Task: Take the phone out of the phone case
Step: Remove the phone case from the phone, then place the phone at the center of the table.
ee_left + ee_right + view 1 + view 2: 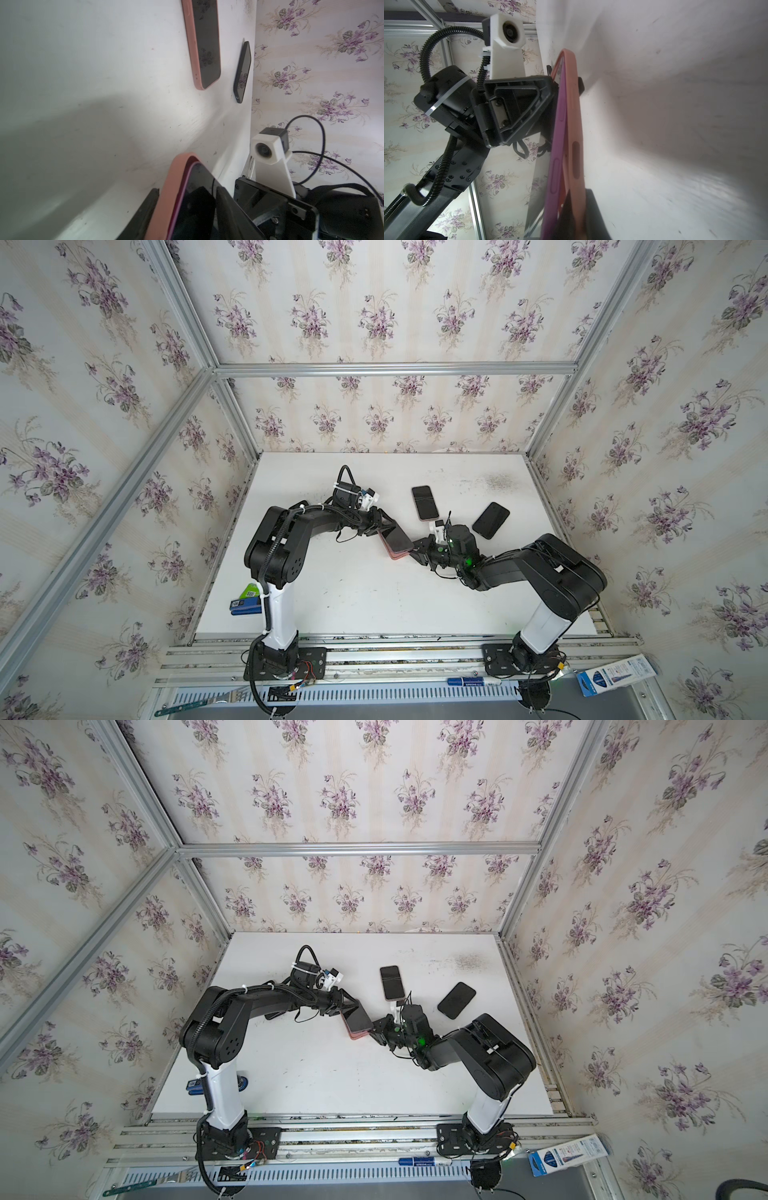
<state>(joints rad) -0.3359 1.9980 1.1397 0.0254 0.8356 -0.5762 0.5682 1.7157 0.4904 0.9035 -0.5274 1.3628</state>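
Note:
The phone [397, 538], black-screened with a purple rim, is lifted off the white table [353, 597] between my two grippers in both top views. It is partly peeled out of its salmon phone case [395, 557]. In the right wrist view the purple phone edge [560, 124] stands apart from the case wall [574, 124]. My right gripper [580, 192] is shut on the case wall alone, with the phone outside its fingers. My left gripper [187, 189] straddles the case [166, 197] and the phone [199, 197]. It is open, with a slim gap at the screen.
Another phone in a salmon case [425, 502] and a black phone [491, 519] lie flat behind the grippers. A blue and green box [246, 601] sits by the left arm's base. A marker [465, 681] rests on the front rail.

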